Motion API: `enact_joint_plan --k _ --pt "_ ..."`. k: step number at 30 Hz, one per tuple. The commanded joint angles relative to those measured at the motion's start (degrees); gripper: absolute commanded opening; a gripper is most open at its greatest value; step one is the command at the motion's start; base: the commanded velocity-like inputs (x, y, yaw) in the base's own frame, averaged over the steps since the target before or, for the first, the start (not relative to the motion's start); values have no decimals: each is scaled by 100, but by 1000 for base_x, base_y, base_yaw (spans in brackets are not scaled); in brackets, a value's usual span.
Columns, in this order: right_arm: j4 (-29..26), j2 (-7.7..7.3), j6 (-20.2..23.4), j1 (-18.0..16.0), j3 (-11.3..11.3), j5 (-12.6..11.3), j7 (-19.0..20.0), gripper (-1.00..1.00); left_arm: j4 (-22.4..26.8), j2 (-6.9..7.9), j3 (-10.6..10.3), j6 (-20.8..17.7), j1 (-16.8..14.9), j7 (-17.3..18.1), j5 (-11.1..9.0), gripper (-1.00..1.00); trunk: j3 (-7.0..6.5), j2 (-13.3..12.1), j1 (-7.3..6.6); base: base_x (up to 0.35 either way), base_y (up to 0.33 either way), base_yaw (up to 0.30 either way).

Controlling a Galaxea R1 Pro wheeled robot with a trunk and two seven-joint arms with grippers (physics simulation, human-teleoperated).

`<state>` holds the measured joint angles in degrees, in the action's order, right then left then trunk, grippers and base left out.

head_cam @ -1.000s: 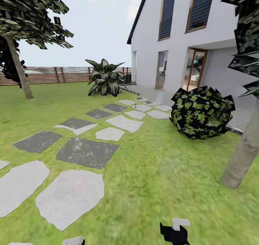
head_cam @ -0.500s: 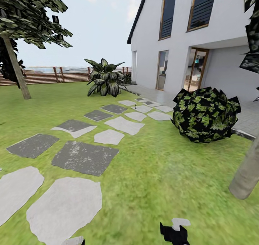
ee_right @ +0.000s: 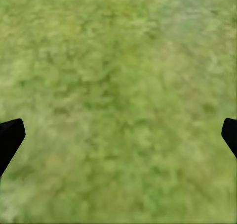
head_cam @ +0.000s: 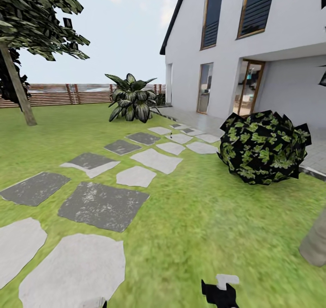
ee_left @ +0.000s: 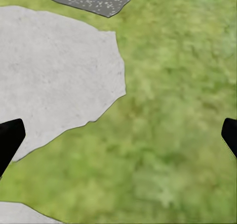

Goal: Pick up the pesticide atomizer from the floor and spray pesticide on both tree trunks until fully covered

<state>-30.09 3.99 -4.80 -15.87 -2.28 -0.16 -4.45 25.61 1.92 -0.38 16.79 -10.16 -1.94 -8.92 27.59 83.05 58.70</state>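
A thick grey-brown tree trunk (head_cam: 315, 244) cuts into the head view at the right edge, close to me. A second tree (head_cam: 18, 88) with a dark green crown stands far off at the left by the fence. A tiny dark speck (head_cam: 171, 136), possibly the pesticide atomizer, lies among the far stepping stones, too small to be sure. My right gripper (head_cam: 220, 291) hangs low over grass and my left gripper (head_cam: 94, 303) peeks in at the bottom edge. In both wrist views the fingertips (ee_left: 10, 140) (ee_right: 10, 140) stand wide apart with nothing between them.
A path of grey and white stepping stones (head_cam: 102, 206) runs across the lawn toward the white house (head_cam: 226, 50). A round dark bush (head_cam: 262, 147) sits right of the path. A striped palm-like plant (head_cam: 131, 99) and a slatted wooden fence (head_cam: 68, 94) stand at the back.
The whole view has shifted as the camera moves forward: the bush and the near trunk slide toward the right edge, the stones toward the left. Both grippers keep their pose.
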Motion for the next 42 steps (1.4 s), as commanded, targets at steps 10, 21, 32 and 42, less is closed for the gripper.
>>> enact_joint_plan --k 10,21,32,42 --pt "4 5 -21 -3 -19 -2 6 100 -9 2 -15 17 -3 -8 -44 100 6 2 3 334 0 0" --pt "4 5 -21 -3 -19 -2 8 100 -12 2 -15 17 -3 -8 -46 100 6 2 3 333 0 0" --pt "4 5 -21 -3 -19 3 21 100 -11 2 -15 17 -3 -8 -47 100 6 2 3 334 0 0" --pt "4 5 -21 -3 -19 6 20 100 8 2 -15 17 -3 -8 -48 100 6 2 3 334 0 0"
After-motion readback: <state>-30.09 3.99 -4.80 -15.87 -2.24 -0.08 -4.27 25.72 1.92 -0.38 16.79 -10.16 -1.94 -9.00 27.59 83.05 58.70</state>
